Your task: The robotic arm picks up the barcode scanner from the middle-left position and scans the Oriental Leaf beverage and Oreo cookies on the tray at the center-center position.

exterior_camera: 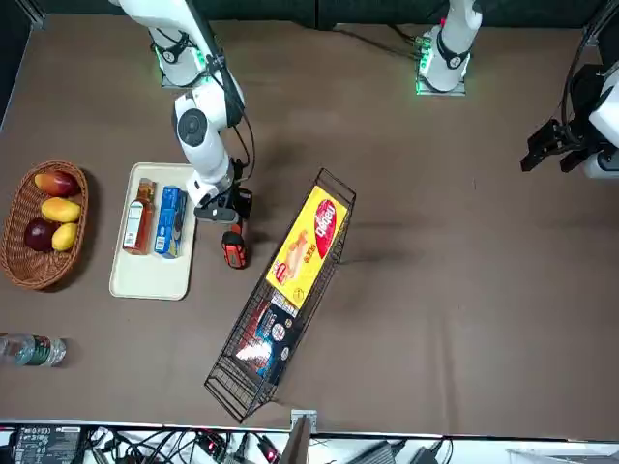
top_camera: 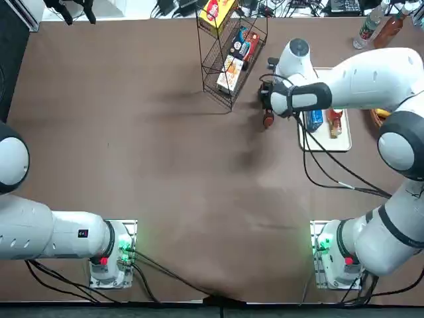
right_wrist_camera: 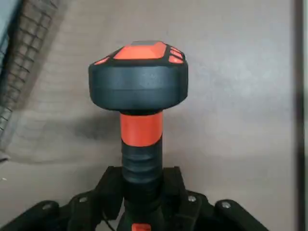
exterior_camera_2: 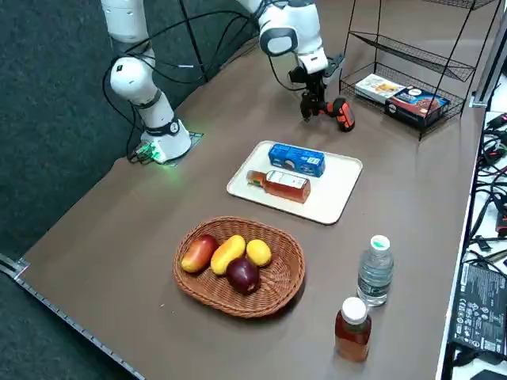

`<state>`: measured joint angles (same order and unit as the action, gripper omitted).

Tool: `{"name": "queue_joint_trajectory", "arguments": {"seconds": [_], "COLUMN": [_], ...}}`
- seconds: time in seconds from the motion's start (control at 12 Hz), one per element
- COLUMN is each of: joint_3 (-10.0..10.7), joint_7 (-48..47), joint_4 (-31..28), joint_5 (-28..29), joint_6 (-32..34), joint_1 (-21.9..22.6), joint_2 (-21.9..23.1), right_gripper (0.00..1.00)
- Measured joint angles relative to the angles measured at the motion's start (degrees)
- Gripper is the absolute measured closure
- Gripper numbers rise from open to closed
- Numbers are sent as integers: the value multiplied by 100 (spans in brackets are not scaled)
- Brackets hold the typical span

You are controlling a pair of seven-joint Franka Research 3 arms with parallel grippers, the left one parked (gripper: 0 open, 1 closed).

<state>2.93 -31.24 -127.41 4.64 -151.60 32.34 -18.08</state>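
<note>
My right gripper [top_camera: 266,101] is shut on the black handle of the barcode scanner [top_camera: 267,120]. In the wrist view the scanner [right_wrist_camera: 139,86] shows its black head and red-orange band, pointing away from the fingers [right_wrist_camera: 109,188] over bare table. The scanner [exterior_camera_2: 342,113] is between the wire rack and the white tray [exterior_camera_2: 333,202]. On the tray lie the blue Oreo cookies [exterior_camera_2: 296,159] and the Oriental Leaf beverage [exterior_camera_2: 279,184], side by side. The gripper [exterior_camera: 221,211] is just beside the tray's [exterior_camera: 150,275] edge, nearest the Oreo pack [exterior_camera: 171,221]. I cannot tell whether the scanner rests on the table or is held just above it.
A wire rack [top_camera: 232,59] with snack boxes stands close to the scanner. A wicker fruit basket [exterior_camera: 44,222] sits beyond the tray. A clear bottle [exterior_camera_2: 375,271] and a brown bottle [exterior_camera_2: 352,328] stand near the table edge. Black cables [top_camera: 331,175] trail from the arm.
</note>
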Motion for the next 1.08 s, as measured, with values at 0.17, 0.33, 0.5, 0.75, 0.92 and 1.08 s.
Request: {"name": "queue_joint_trajectory", "arguments": {"seconds": [0.17, 0.33, 0.5, 0.75, 0.92, 1.08], "joint_3": [67, 193, 228, 249, 262, 268], "joint_7": [-34, -47, -44, 328, 876, 1323], "joint_4": [183, 678, 1090, 1539, 1622, 1621], "joint_5": [0, -5, -14, -38, -38, -38], "joint_6": [240, 1267, 2016, 2974, 3416, 3697], "joint_1": [-17, -143, -331, -752, -1115, -1457], "joint_2": [113, 411, 584, 735, 798, 832], "right_gripper": [57, 57, 57, 57, 57, 57]}}
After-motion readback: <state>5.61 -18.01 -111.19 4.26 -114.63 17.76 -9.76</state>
